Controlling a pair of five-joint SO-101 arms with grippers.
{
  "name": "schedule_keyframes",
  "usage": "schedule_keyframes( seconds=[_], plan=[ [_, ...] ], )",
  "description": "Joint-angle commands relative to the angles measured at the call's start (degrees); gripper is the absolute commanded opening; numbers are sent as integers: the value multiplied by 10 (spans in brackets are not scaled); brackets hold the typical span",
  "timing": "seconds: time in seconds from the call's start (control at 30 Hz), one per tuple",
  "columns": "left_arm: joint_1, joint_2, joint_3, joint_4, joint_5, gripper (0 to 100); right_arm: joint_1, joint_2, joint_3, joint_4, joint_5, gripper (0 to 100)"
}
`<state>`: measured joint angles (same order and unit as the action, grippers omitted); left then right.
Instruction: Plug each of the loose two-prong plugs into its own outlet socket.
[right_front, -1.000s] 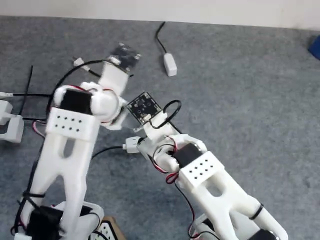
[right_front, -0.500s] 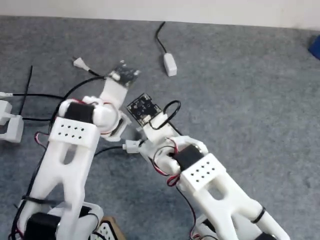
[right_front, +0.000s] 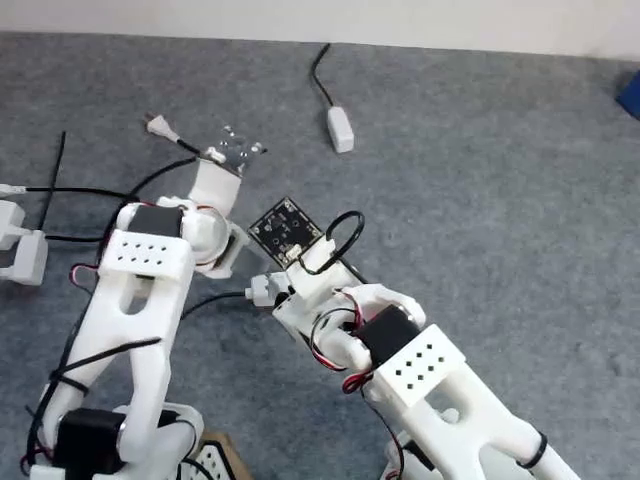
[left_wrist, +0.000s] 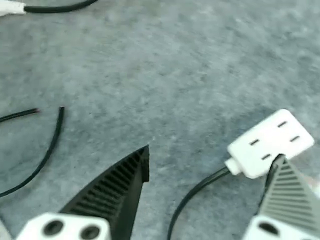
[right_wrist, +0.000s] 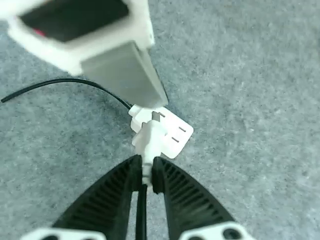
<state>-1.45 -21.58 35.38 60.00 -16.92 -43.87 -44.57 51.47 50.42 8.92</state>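
Seating step | my right gripper (right_wrist: 144, 173) pinches a two-prong plug (right_wrist: 148, 140) above the outlet socket (right_wrist: 174, 134) | my left gripper (left_wrist: 212, 156) spread, beside the socket | next, I judge — align prongs with slots, push straight.

Prob. a plug (left_wrist: 9, 7), half off-frame.

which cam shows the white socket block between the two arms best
The left wrist view: the white plastic outlet socket block faces the camera, slots plain. In the right wrist view the white two-prong plug held in the right end effector covers part of it. The high view shows it small, tucked between the arms.
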Motion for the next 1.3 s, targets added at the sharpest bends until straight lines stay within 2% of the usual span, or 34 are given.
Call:
schedule_keyframes(
  seconds=[0.0, 0.07, 0.23, 0.5, 0.57, 0.63, 0.77, 0.93, 1.03, 1.13, 1.27],
  plan=[
    [-58, -3, -48, -8, -2, 365, -7, -11, -24, 9, -3, 6],
    [-89, -3, -56, -8, -1, 365, -5, 16, -51, 29, -3, 6],
    [-129, -2, -22, -12, -3, 365, 15, 160, -239, 147, 24, 6],
    [-142, 0, 73, -110, 3, 365, 16, 473, -709, 451, 57, 6],
    [-142, -3, 92, -129, 9, 365, 30, 533, -811, 497, 40, 6],
    [-143, -3, 93, -136, 17, 365, 48, 562, -848, 502, 19, 6],
    [-172, 0, 77, -138, 16, 365, 66, 548, -777, 494, 40, 6],
    [-197, 1, 67, -139, 15, 365, 51, 487, -524, 357, 66, 12],
    [-197, 2, 67, -146, 15, 365, 9, 426, -348, 252, 73, 83],
    [-197, 2, 67, -146, 15, 365, -30, 338, -227, 189, 80, 173],
    [-197, 2, 67, -144, 15, 365, -38, 250, -150, 158, 95, 173]
  ],
)
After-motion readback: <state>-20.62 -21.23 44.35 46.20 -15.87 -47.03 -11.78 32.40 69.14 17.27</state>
